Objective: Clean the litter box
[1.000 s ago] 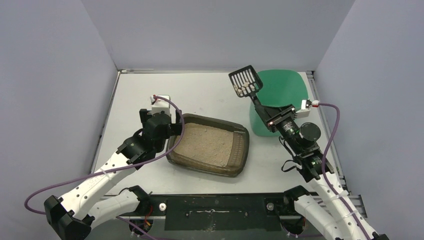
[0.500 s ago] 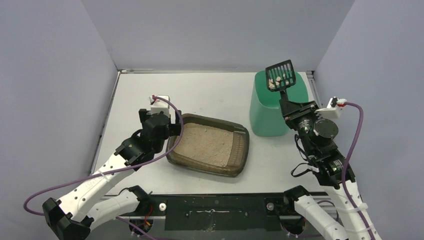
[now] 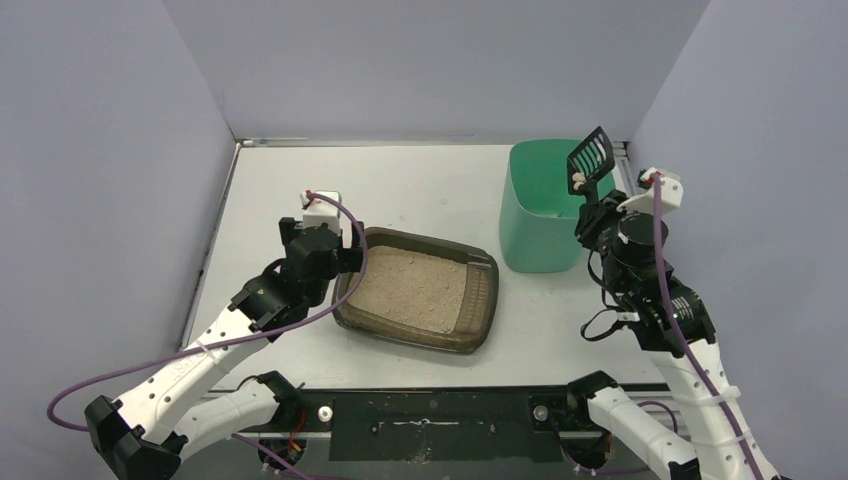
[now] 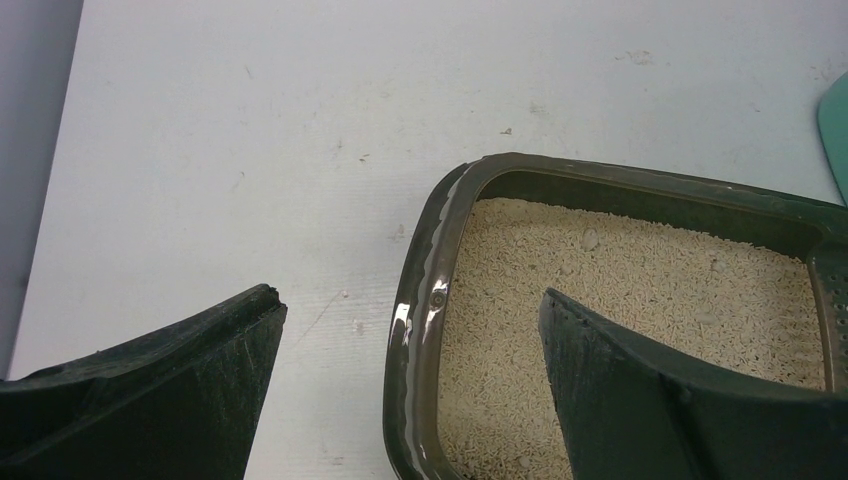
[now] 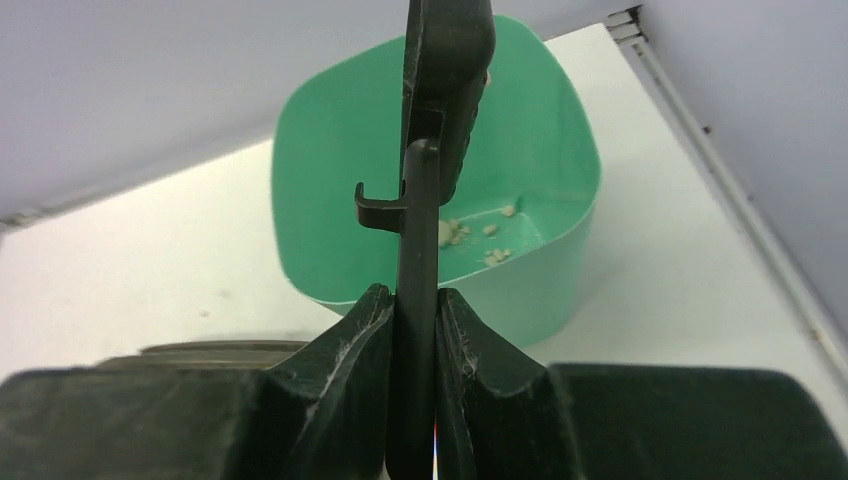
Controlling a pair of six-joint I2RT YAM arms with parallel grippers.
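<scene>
Black slotted scoop (image 3: 591,160) tipped on edge over mint-green bin (image 3: 535,225), upper right, your right gripper (image 5: 415,300) clamped on its handle, your left gripper (image 4: 408,298) spread wide astride litter box (image 3: 410,338) rim, centre.

Left wrist view: the shallow dark grey plastic litter tray (image 4: 420,300) runs off the bottom and right edges, and the mint-green plastic bin (image 4: 838,115) is just a sliver. Right wrist view: the black slotted scoop (image 5: 447,60) shows edge-on, with its head cropped at the top.
</scene>
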